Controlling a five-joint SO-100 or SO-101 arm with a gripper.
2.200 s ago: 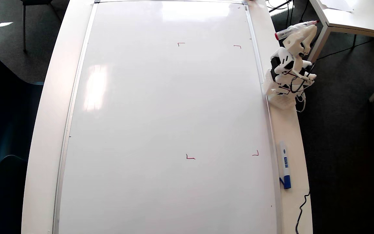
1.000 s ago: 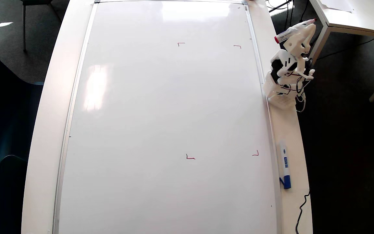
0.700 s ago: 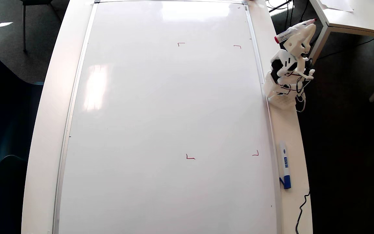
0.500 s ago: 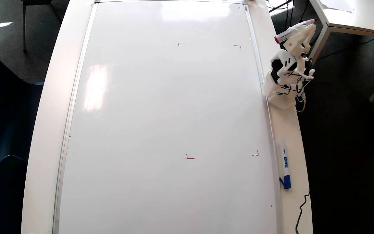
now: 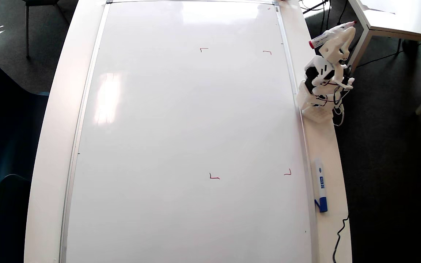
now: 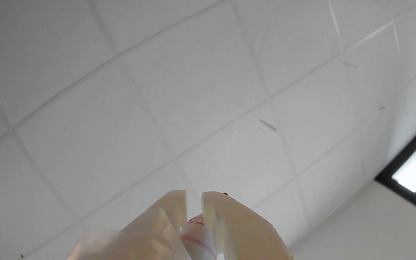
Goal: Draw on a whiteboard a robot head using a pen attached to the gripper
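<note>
Dark carpet surrounds the white table (image 5: 327,146) bearing the whiteboard (image 5: 181,120); fingers (image 6: 193,203) nearly closed, clamping the pen (image 5: 323,37)

Overhead view: whiteboard (image 5: 181,128) on table (image 5: 51,146); arm base (image 5: 314,106), spare marker (image 5: 320,184) right of it.

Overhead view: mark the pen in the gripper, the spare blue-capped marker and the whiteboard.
pen (image 5: 326,35), overhead view, on its white barrel.
blue-capped marker (image 5: 319,179), overhead view, on its white body.
whiteboard (image 5: 181,120), overhead view, on its bare white surface.
</note>
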